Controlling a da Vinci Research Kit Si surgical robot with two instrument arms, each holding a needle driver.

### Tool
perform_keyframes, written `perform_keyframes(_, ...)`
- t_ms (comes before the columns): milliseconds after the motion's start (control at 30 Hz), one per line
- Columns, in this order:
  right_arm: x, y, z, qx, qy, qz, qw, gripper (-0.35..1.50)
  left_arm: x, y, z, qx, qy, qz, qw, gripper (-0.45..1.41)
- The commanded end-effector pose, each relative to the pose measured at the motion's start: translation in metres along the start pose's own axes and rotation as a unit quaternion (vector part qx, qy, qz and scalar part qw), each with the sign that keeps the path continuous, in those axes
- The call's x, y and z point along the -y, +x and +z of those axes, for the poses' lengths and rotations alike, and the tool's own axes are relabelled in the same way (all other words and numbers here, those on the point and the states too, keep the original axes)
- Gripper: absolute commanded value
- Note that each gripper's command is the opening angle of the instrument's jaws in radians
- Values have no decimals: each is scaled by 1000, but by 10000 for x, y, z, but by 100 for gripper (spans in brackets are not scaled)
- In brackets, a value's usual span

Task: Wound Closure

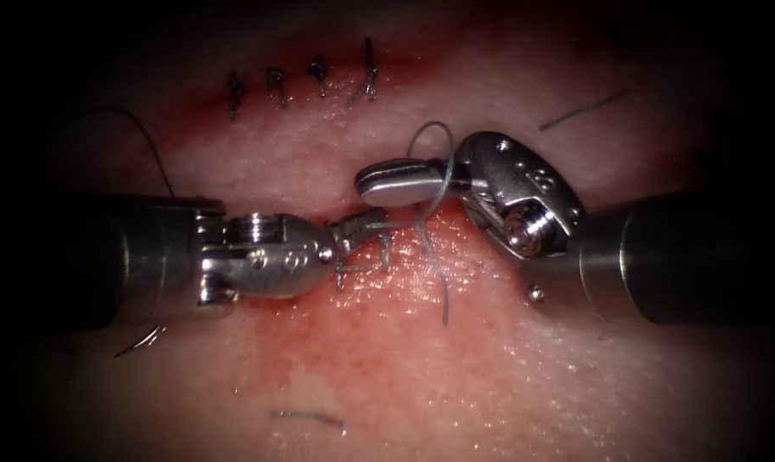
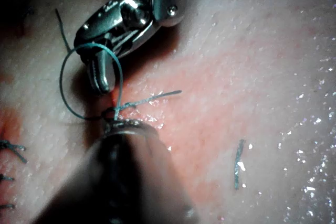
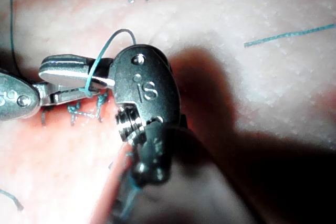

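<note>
The needle lies on the skin at lower left, below the left tool. The left pincer [image 1: 360,231] is clenched on the thread [image 1: 430,184] at the cut, its tips partly hidden. The right pincer [image 1: 379,181], closed and holding nothing, has a thread loop wound around it above the tissue [image 1: 456,359].

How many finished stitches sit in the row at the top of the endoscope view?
4, side by side left to right: stitches at and. More may be hidden beneath the tools.
</note>
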Motion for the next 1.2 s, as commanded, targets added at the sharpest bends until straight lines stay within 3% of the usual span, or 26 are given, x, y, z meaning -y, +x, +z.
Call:
perform_keyframes(33, -1, -11, 3, 18, 17, 4, 1000, -35, -6, 2, 8, -2, -1, 1, 1000, -45)
perform_keyframes(167, 1, -12, 0, 65, 60, 0, 996, -35, -5, 5, 10, -7, -8, 2, 1000, -45)
perform_keyframes(400, 3, -8, 1, 194, 117, -93, 969, -35, -3, 7, 13, -13, -15, 6, 1000, -45)
perform_keyframes(500, 1, -4, 2, 220, 123, -129, 959, -32, -3, 7, 14, -13, -15, 6, 1000, -45)
perform_keyframes(533, 2, -3, 2, 223, 125, -137, 957, -18, -2, 7, 14, -14, -15, 6, 1000, -45)
perform_keyframes(567, 4, -2, 3, 233, 126, -157, 951, 9, -2, 7, 14, -14, -16, 7, 1000, -45)
perform_keyframes(633, 5, -3, 3, 239, 128, -163, 949, 15, -2, 7, 14, -14, -16, 7, 1000, -45)
perform_keyframes(667, 9, -6, 6, 262, 133, -178, 939, 47, -1, 7, 15, -15, -16, 7, 1000, -45)
perform_keyframes(933, 17, -11, 15, 295, 167, -187, 922, 84, 0, 5, 14, -14, -16, 3, 1000, -45)
perform_keyframes(1200, 19, -14, 16, 318, 178, -192, 911, 86, 2, 2, 12, -12, -16, -1, 1000, -45)
